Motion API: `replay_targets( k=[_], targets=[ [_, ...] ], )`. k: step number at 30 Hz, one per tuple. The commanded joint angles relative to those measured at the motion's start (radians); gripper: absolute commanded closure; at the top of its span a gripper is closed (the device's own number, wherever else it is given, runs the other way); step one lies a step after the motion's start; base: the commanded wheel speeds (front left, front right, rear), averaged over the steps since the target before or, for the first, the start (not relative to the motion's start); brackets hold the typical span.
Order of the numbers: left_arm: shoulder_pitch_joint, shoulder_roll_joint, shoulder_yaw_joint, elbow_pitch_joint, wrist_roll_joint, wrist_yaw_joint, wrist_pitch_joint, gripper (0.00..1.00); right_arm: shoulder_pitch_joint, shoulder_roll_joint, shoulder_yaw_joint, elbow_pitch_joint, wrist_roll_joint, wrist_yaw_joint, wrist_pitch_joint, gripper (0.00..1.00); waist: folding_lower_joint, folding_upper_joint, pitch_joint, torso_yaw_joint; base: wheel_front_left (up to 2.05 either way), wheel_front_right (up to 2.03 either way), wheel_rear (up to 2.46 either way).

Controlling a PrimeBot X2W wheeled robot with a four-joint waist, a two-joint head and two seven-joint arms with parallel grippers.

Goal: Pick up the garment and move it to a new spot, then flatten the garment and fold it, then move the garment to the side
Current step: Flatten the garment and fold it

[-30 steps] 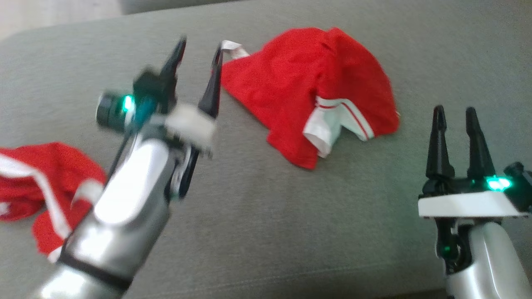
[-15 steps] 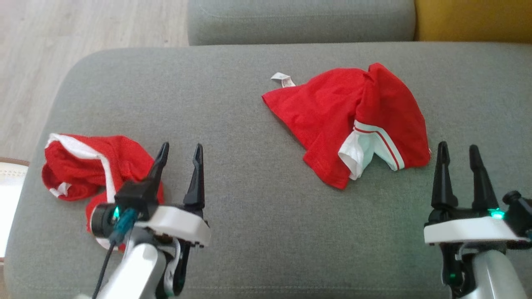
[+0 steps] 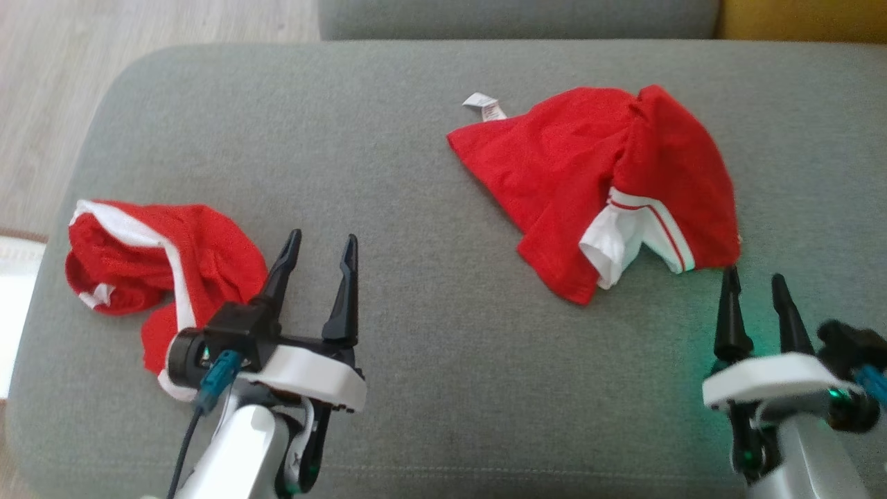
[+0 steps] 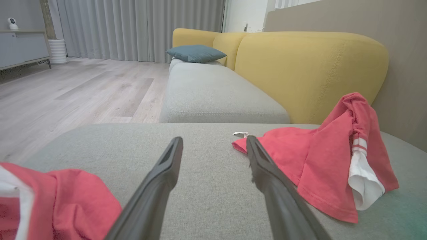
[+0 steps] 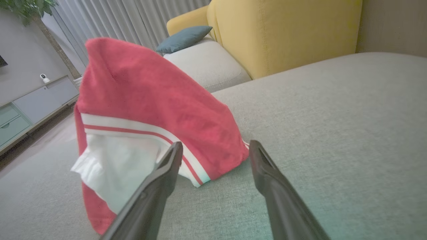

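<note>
Red garment [image 3: 554,166] lies crumpled at right on the grey sofa [image 3: 388,159]; another red piece [image 3: 222,249] lies left, beside the left jaws. Both jaws stand open, holding nothing.

Grey sofa seat [image 3: 429,360], yellow backrest [image 4: 310,66], teal cushion [image 4: 195,53], pale wood floor [image 4: 83,90], grey curtains [image 4: 140,26] beyond.

Grey seat [image 3: 416,388] w/ yellow backrest [image 4: 310,66] behind, teal pillow [image 4: 195,53], wood floor [image 4: 83,90], grey curtains [image 4: 140,26].
</note>
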Motion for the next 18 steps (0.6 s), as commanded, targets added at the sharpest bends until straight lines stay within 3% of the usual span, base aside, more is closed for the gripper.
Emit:
replay_targets(
  k=[1, 10, 18],
  targets=[
    [-0.052, -0.004, 0.041, -0.022, 0.014, -0.013, -0.009, 0.00, -0.086, -0.006, 0.016, 0.034, 0.001, 0.008, -0.002, 0.00, 0.0000, 0.0000, 0.022, 0.016, 0.00, 0.00, 0.00],
    [-0.076, -0.041, 0.076, -0.001, 0.052, -0.066, -0.009, 0.00, -0.333, -0.006, -0.027, 0.446, 0.102, 0.008, -0.009, 0.00, 0.0000, 0.0000, 0.095, 0.058, 0.00, 0.00, 0.00],
    [-0.086, -0.055, 0.105, -0.003, 0.073, -0.084, -0.009, 0.00, -0.431, -0.006, -0.037, 0.551, 0.109, 0.008, -0.011, 0.00, 0.0000, 0.0000, 0.126, 0.059, 0.00, 0.00, 0.00]
  ],
)
